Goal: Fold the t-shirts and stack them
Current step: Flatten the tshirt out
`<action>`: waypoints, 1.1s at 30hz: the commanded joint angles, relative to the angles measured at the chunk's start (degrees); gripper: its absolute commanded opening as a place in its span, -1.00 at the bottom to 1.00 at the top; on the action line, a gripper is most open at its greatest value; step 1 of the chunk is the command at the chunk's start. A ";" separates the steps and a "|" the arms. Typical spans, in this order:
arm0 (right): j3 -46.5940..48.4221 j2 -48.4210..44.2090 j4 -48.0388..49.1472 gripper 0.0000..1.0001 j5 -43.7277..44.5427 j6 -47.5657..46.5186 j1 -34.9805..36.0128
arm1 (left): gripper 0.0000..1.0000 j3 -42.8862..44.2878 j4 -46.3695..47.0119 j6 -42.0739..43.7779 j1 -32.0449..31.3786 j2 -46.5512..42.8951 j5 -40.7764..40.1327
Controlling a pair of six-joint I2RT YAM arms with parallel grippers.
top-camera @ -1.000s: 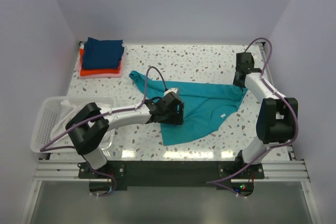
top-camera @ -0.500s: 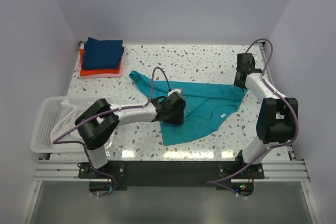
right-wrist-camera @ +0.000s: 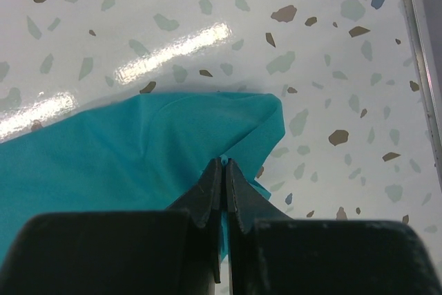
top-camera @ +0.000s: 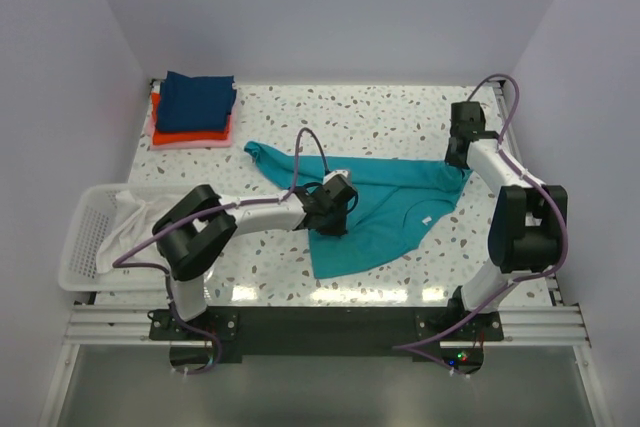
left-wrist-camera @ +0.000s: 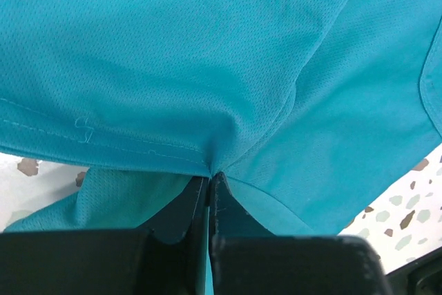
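Across the table (top-camera: 400, 117), teal t-shirt (top-camera: 400, 202) — left gripper (left-wrist-camera: 209, 183) clamped on its hem, right gripper (right-wrist-camera: 222, 165) clamped on a corner.

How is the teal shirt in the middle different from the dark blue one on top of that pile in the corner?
The teal cloth t-shirt lies spread and rumpled in the middle; the navy blue cloth t-shirt is a folded rectangle topping the far-left stack. The left gripper and right gripper pinch the teal one; nothing touches the navy one. Both are plain cloth.
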 commanded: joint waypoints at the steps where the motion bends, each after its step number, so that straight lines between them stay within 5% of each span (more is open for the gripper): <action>1: 0.09 -0.49 1.74 -1.00 -0.75 1.08 -0.14 | -1.00 2.65 -0.83 -0.53 0.03 0.72 -1.64; 7: 0.79 -2.24 0.52 -1.00 -1.28 0.90 -0.14 | -1.00 3.18 -2.58 0.79 0.03 -6.11 -4.89; 21: 7.02 -18.85 -10.47 -1.00 1.00 1.43 -1.72 | -1.00 5.03 -11.38 2.02 3.45 -34.60 -27.11; 29: 19.41 -29.66 -19.34 -1.00 3.03 1.61 -1.72 | -1.00 13.63 -11.38 7.55 4.34 -48.22 -34.15; 33: 28.02 -33.18 -22.86 -1.00 2.07 0.29 -1.81 | -1.00 17.59 -9.10 11.16 4.25 -52.89 -29.88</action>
